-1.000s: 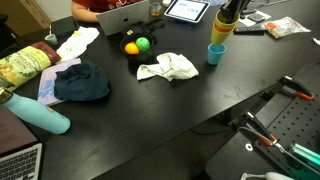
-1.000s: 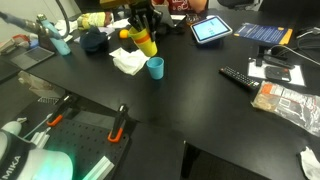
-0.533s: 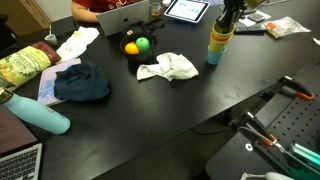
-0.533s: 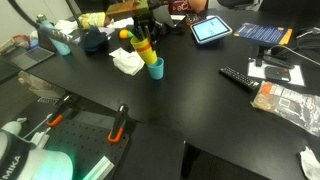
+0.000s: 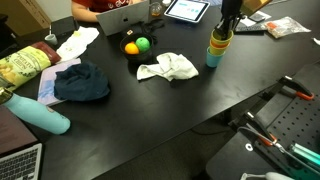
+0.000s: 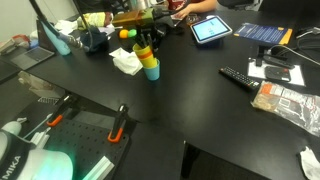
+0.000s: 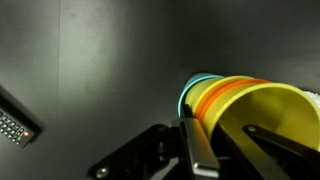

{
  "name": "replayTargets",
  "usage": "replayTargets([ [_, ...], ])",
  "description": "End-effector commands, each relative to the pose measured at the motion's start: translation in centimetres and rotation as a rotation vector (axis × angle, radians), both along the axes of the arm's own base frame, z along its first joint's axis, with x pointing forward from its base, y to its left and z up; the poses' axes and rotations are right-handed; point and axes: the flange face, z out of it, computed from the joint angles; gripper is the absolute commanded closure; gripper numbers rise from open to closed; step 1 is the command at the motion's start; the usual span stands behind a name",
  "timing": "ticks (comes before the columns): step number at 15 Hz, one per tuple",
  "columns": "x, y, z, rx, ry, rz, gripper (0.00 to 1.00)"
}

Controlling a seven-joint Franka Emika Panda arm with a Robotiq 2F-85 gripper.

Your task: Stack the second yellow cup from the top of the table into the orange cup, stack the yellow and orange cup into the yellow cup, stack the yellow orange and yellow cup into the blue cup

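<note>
My gripper [image 7: 230, 140] is shut on the wall of a nested cup stack, one finger outside and one inside. In the wrist view the golden yellow cup [image 7: 270, 105] sits innermost, inside the orange cup [image 7: 216, 98], inside the paler yellow cup [image 7: 204, 100]. This stack sits down in the light blue cup [image 7: 188, 95]. In both exterior views the gripper [image 5: 226, 20] [image 6: 146, 38] is directly above the stack [image 5: 218, 40] [image 6: 148, 58]. The blue cup [image 5: 214, 58] [image 6: 152, 73] stands on the black table [image 5: 180, 105] [image 6: 190, 100].
A white cloth [image 5: 168, 67] lies beside the cups, with an orange ball [image 5: 131, 48] and a green ball [image 5: 142, 43] behind it. A dark blue cloth [image 5: 81, 82], a teal bottle [image 5: 40, 113], a tablet [image 5: 187, 9] and a remote [image 6: 240, 77] [image 7: 15, 115] are on the table.
The gripper has lowered the yellow-orange-yellow stack straight down into the blue cup.
</note>
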Motion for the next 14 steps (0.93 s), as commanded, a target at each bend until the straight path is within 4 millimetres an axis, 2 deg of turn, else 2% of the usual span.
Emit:
replayTargets([
  [1,0.6,-0.2,0.5,0.036,0.021,0.017,0.57],
  [6,0.3,-0.3,2.8,0.086,0.044,0.028,0.19],
  [8,0.6,0.4,4.1,0.112,0.043,0.058,0.04],
  [9,0.9,0.9,4.5,0.116,0.046,0.072,0.01],
  [11,1.2,2.0,5.4,0.119,0.064,0.101,0.00],
  [14,1.4,2.6,6.2,0.112,0.097,0.100,0.00],
])
